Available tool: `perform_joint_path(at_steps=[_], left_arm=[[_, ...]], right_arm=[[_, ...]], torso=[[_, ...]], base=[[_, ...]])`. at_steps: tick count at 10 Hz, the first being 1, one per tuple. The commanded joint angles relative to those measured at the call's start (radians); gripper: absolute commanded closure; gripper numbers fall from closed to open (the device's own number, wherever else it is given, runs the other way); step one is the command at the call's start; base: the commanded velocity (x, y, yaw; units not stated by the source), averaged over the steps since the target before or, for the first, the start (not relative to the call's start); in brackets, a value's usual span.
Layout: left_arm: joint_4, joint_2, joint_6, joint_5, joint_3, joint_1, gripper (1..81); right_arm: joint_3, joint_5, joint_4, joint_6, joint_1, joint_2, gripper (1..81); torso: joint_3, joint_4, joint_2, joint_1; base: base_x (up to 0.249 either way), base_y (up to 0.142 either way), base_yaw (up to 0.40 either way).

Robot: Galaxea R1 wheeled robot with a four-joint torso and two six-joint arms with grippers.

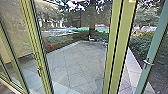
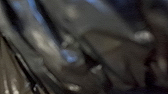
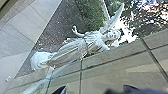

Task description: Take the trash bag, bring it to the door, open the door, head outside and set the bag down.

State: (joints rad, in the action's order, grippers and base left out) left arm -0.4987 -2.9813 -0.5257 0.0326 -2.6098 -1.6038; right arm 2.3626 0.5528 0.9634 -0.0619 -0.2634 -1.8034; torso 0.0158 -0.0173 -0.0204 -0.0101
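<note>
"Getting out thru the door [image 1: 154,46] w/ the bag [image 2: 100,15] is the step now, far as I can judge. Where's the bag, tho?"

"Left wrist view: dark, shiny folds, v. close up. Prob. hanging off that side."

"So the L gripper's pinching it?"

"Can't tell, tbh. Nor can I say if the R gripper is spread or pressed together."

"OK. And the door?"

"Looks swung out to me. See the handle [image 1: 148,62]? There's a gap betw. it & the thick post [image 1: 123,37], w/ pale slabs [image 1: 133,67] running on outside."

"Looks tight from where I'm standing. How'd you do it?"

"Square up to the gap 1st, mid of base on mid of opening, then creep fwd. Keep the L arm tucked in so the bag doesn't snag on the post or drag at the sill."

"& the R arm?"

"Use it to keep the door from swinging back, pushing flat & gently, well off the glass. Watch that statue [image 3: 75,47] too, the white winged one; no wide sweeps that way."

"Then put the bag down ASAP?"

"No, only once the whole base is out & clear of the door's swing. Lower it slowly, let it settle, then let go."
</note>
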Motion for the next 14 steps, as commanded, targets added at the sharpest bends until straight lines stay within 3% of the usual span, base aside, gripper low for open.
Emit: perform_joint_path(at_steps=[1, 5, 8, 11, 14], left_arm=[[-0.004, -0.006, -0.007, 0.09, 0.01, 0.025, 81.1], [-0.004, -0.004, -0.007, 0.09, 0.01, 0.017, 81.1], [-0.004, -0.006, -0.007, 0.089, 0.011, 0.014, 81.1], [-0.006, -0.003, -0.007, 0.079, 0.01, 0.011, 81.1], [-0.004, 0.001, -0.007, 0.079, 0.01, 0.011, 81.1]], right_arm=[[0.162, -0.154, 0.052, 0.001, 0.037, 0.013, 1.0], [0.236, -0.218, 0.055, 0.001, 0.029, 0.01, 1.0], [0.233, -0.189, -0.006, 0.001, 0.014, -0.021, 1.0], [0.247, -0.188, -0.008, 0.002, 0.018, -0.016, 1.0], [0.259, -0.133, -0.038, 0.001, 0.034, -0.041, 1.0]], torso=[[0.0, 0.0, 0.0, 0.0], [0.0, 0.0, 0.0, 0.0], [0.0, 0.0, 0.0, 0.0], [0.0, 0.0, 0.0, 0.0], [0.0, 0.0, 0.0, 0.0]], base=[[0.0, 0.0, 0.0], [0.0, 0.0, 0.0], [0.0, 0.0, 0.0], [0.0, 0.0, 0.0], [0.0, 0.0, 0.0]])
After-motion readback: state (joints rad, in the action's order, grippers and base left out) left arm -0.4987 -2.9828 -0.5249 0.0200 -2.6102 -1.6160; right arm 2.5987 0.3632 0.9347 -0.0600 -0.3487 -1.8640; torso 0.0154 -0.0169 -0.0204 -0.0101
